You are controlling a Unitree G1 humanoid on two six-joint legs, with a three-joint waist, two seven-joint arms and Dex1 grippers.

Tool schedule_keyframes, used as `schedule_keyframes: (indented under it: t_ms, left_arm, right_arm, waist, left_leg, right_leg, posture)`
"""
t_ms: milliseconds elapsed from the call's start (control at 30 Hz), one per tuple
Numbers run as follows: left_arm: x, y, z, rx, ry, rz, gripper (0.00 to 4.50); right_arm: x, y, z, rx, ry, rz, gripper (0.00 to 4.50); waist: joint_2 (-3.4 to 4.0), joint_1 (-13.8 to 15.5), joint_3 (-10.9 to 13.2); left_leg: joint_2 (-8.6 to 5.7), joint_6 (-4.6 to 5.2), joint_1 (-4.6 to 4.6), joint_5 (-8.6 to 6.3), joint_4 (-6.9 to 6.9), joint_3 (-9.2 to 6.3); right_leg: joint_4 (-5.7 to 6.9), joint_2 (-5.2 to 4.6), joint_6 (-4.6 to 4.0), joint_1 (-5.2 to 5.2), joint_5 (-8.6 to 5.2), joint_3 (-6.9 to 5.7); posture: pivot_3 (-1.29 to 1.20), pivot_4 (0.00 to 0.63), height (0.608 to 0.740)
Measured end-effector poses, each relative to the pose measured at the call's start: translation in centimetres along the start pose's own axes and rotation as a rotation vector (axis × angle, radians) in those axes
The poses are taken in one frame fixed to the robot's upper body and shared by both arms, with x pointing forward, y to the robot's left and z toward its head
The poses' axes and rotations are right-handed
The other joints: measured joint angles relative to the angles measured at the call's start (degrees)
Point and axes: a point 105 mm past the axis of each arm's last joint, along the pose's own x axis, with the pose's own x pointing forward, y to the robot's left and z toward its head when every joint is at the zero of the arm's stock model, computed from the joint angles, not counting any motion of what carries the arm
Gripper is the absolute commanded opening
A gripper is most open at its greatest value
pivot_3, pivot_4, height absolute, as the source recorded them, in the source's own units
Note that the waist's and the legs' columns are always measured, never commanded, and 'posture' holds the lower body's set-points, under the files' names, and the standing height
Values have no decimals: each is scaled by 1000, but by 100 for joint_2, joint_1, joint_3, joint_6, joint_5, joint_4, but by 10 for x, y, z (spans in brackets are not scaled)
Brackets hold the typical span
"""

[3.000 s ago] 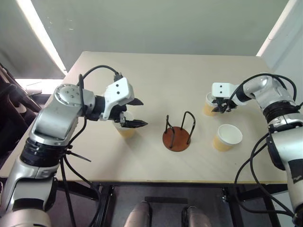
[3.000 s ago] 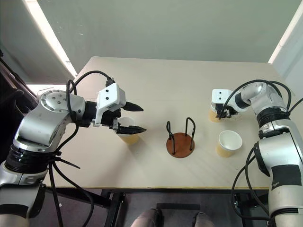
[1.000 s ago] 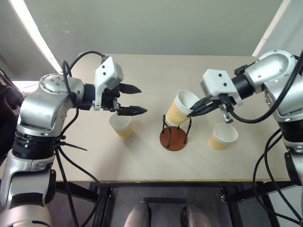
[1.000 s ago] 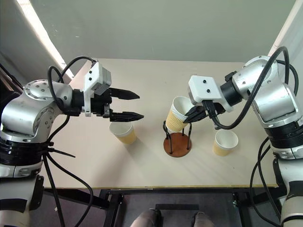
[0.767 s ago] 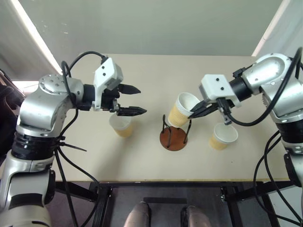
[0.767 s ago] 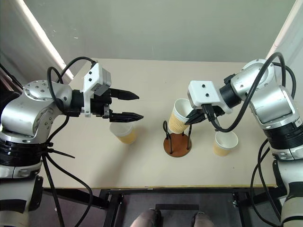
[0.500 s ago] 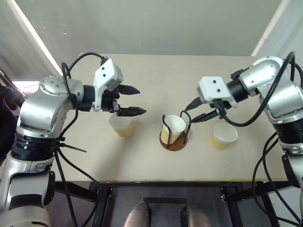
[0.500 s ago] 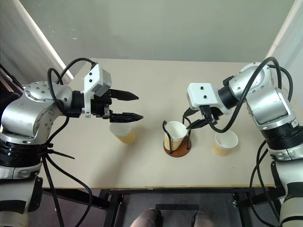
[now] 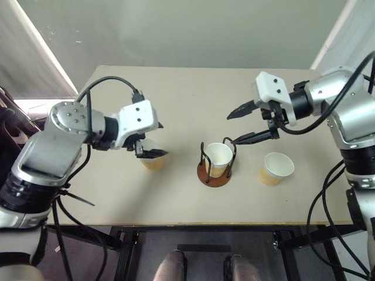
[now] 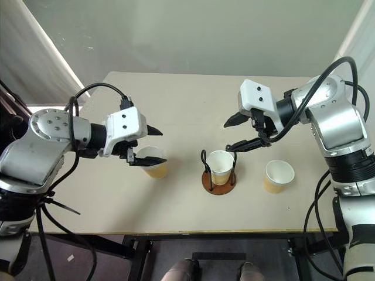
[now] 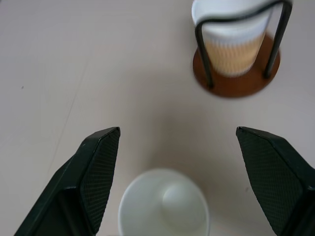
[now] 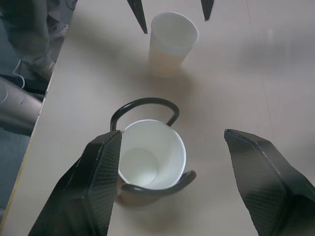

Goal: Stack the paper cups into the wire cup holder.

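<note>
One paper cup [image 9: 218, 158] stands upright inside the wire cup holder [image 9: 213, 177] at the table's middle. Just above and behind it my right gripper [image 9: 232, 129] hangs open, with nothing between its fingers. A second paper cup [image 9: 153, 160] stands left of the holder. My left gripper [image 9: 159, 140] is open right over this cup, one finger on either side of its rim [image 11: 165, 206]. A third cup [image 9: 275, 168] stands alone right of the holder. In the right wrist view the holder's cup [image 12: 150, 157] sits between my spread fingers [image 12: 98, 182].
The beige table [image 9: 176, 88] has bare room at the back and along its front edge. A pale curtain [image 9: 35, 58] hangs at the far left.
My right gripper has opened and let go of its cup, which now stands in the holder, and has drawn up and away. My left gripper has rolled over the left cup.
</note>
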Motion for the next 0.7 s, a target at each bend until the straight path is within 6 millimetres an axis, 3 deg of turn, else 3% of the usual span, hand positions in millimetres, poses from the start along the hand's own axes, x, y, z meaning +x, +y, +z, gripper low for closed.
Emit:
schedule_keyframes:
  t_ms: [300, 700]
  left_arm:
    - [6, -18, -31, 91, 183, -15, 4059]
    - [16, -20, -63, 53, 249, -12, 4059]
  right_arm:
    - [-2, 8, 6, 39, -46, 51, 3415]
    - [-4, 10, 6, 44, -51, 57, 3415]
  waist:
    - [0, -11, 0]
    - [0, -9, 0]
  left_leg:
    - [4, -10, 6, -7, -4, -2]
    - [5, -18, 7, -13, -4, -4]
  right_leg:
    - [10, 3, -26, -3, -15, 0]
    - [15, 3, -35, -5, -21, 0]
  posture:
    - [0, 150, 740]
    - [0, 150, 740]
